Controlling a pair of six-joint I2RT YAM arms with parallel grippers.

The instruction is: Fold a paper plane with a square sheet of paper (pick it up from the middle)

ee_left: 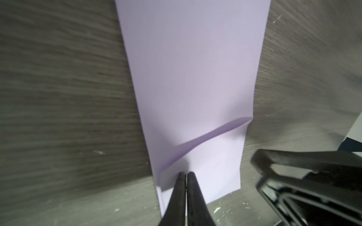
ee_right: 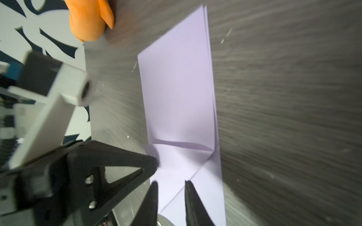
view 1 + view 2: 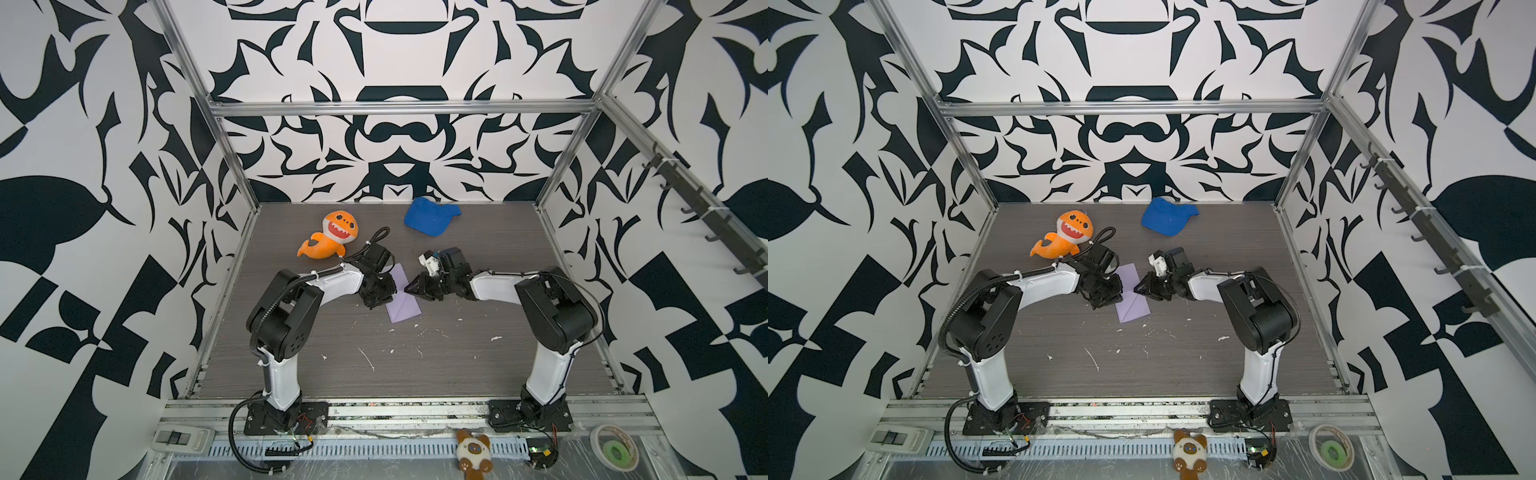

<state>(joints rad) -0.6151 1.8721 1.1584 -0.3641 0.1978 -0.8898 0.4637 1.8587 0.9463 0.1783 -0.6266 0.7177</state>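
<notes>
While the lavender paper (image 3: 401, 301) is only a long thin strip with one corner folded over, it is not a plane yet, I think. It lies flat on the table (image 3: 457, 365), close to the orange plush shark (image 3: 332, 235), on the side of the shark that faces the arm bases. Its long way runs away from the shark toward those bases, a bit slanted.

The left gripper (image 1: 186, 174) sits between the shark and the paper. Its two fingers are pressed tight together and the tips touch the paper near the folded corner. I cannot tell if they pinch any paper.

The right gripper (image 2: 170, 183) is on the far side of the paper from the shark. Its fingers are a little way apart and hold nothing. They hover over the slanted crease by the middle of the paper's long side.

Both claws come at the strip from its long sides. The right one looks best placed over the crease, so I guess it makes the next fold.

The blue cap (image 3: 430, 216) lies well apart from the shark, by the back wall.
</notes>
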